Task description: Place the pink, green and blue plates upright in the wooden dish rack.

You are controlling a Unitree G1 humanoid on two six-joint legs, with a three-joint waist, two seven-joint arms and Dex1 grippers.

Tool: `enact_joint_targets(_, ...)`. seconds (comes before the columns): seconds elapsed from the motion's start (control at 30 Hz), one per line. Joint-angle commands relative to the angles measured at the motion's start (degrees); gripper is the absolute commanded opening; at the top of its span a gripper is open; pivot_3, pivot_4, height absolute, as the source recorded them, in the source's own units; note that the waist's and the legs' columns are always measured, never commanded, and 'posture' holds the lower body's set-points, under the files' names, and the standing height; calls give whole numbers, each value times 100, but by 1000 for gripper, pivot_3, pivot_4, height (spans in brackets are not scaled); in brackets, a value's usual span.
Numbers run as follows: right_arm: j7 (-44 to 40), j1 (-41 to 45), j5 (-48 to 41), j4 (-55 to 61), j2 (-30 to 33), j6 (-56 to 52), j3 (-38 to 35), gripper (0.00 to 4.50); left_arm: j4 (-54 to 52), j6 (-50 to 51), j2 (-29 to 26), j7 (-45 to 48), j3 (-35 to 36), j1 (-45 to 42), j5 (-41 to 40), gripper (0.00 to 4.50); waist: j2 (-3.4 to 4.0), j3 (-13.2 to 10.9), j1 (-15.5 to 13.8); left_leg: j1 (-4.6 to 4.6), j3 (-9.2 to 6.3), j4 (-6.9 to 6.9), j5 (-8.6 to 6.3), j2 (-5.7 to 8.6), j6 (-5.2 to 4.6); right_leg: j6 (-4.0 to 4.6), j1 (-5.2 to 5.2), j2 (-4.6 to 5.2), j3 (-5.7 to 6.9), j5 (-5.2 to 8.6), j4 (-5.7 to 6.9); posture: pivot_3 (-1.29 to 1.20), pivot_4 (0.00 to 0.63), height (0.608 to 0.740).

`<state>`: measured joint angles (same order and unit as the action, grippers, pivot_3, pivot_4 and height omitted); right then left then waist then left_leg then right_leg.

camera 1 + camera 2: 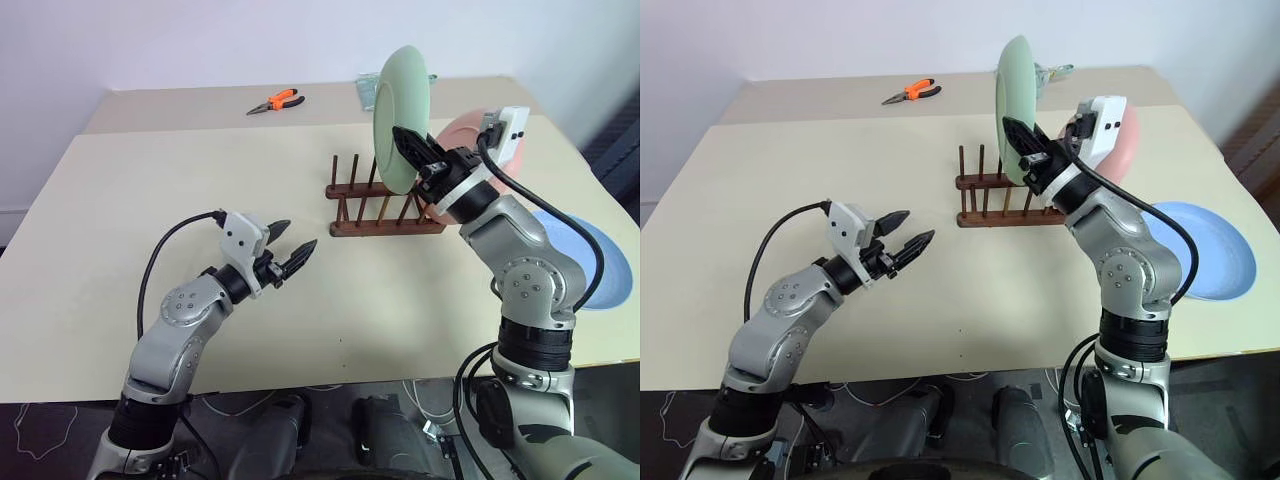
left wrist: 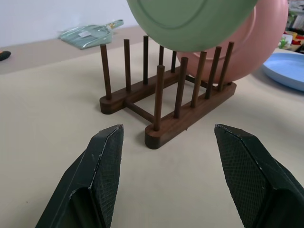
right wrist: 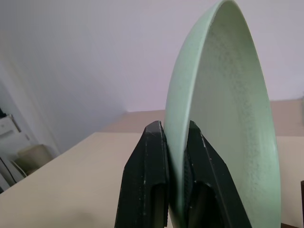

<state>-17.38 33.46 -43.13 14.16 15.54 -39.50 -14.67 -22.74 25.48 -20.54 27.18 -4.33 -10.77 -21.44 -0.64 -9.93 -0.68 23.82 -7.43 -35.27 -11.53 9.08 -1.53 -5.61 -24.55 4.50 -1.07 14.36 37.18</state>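
The right gripper (image 1: 412, 148) pinches the rim of the green plate (image 1: 402, 110) and holds it on edge above the rack (image 1: 385, 210), which sits toward the far right part of the table (image 1: 150, 200). The pink plate (image 2: 266, 45) stands just beyond the rack's right end. The blue plate (image 1: 1205, 250) lies flat by the table's right edge. The left gripper (image 1: 290, 248) is empty, its fingers spread apart, near the middle of the table.

The green plate could bump the pink plate or land on top of the pegs if it comes down crooked. It could also slip, since only its rim is held.
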Motion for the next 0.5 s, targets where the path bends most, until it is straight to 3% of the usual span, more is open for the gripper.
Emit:
enact_joint_targets(0.03,187,94,-257,-205,-47,-106,-258,0,-223,-9,13,-6,-28,13,32,3103,0,0,4,0,0,0,0,0,0,0,0,0,0,0,0,0,150,727)
enact_joint_targets(0.13,49,-14,-37,-312,94,-36,-124,1081,-232,-1,35,-45,-45,-11,84,3145,2,-1,4,0,0,2,1,0,-1,0,-2,0,0,0,0,0,150,727)
enact_joint_targets(0.33,-198,3,651,-248,407,454,252,4112,-226,34,50,-49,-4,-6,84,3145,2,-1,4,1,1,2,1,0,-1,-1,-2,0,0,0,0,0,150,727)
enact_joint_targets(0.5,-628,152,1567,-315,987,1243,670,4112,-196,28,47,-34,-23,5,108,3145,2,-1,-1,1,1,1,1,0,-1,-1,0,2,2,0,-5,0,150,727)
